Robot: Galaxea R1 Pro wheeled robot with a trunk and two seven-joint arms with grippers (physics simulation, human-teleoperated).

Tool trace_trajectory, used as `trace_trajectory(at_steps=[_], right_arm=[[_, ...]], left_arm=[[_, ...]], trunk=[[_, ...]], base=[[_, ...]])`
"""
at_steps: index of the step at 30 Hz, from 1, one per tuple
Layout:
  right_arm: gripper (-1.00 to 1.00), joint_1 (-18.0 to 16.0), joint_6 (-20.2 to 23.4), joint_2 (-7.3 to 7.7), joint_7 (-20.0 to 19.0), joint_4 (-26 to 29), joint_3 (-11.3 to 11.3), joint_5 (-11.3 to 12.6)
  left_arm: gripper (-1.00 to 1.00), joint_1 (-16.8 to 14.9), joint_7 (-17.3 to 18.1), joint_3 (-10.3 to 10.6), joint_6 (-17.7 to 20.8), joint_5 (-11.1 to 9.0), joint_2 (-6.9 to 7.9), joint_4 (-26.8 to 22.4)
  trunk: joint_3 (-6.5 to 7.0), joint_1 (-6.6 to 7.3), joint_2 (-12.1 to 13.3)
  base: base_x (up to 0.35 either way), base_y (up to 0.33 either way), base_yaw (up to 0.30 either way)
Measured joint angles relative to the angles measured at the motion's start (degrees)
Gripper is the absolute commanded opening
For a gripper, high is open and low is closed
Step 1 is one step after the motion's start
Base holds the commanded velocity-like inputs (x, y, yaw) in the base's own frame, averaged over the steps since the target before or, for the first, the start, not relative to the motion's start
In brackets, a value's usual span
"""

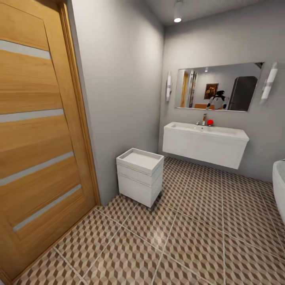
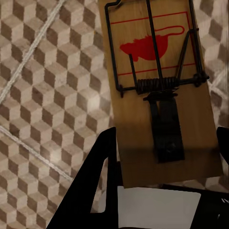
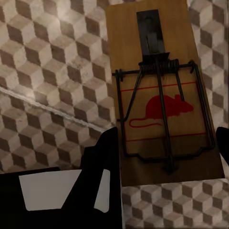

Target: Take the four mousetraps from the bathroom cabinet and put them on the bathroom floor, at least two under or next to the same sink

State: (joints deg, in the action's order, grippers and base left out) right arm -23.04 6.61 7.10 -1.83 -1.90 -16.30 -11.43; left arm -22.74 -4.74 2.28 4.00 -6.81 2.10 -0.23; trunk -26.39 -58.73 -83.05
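Bathroom: cube-patterned tile floor (image 1: 190,233), white wall-hung sink (image 1: 206,143) on the far wall, narrow white tray-top unit (image 1: 139,176) by the wooden door (image 1: 37,130). My left gripper (image 2: 164,157) is clamped on one mousetrap (image 2: 160,90) and my right gripper (image 3: 164,152) on another mousetrap (image 3: 160,95), both above tile. I judge neither is placed yet; both must go down beside the sink, two more unaccounted for.
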Motion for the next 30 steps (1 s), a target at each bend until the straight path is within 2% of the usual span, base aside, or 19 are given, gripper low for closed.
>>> trace_trajectory(at_steps=[24,30], right_arm=[[-1.0,0.0,0.0,-0.09,0.0,0.0,0.0,0.0],[-1.0,0.0,0.0,-0.09,0.0,0.0,0.0,0.0]], left_arm=[[-1.0,0.0,-0.1,0.1,0.0,0.0,-0.2,0.0],[-1.0,0.0,-0.1,0.1,0.1,0.1,-0.26,-0.1]], trunk=[[0.0,0.0,0.0],[0.0,0.03,0.0]], base=[[0.002,0.0,-0.3],[0.22,0.0,-0.3]])
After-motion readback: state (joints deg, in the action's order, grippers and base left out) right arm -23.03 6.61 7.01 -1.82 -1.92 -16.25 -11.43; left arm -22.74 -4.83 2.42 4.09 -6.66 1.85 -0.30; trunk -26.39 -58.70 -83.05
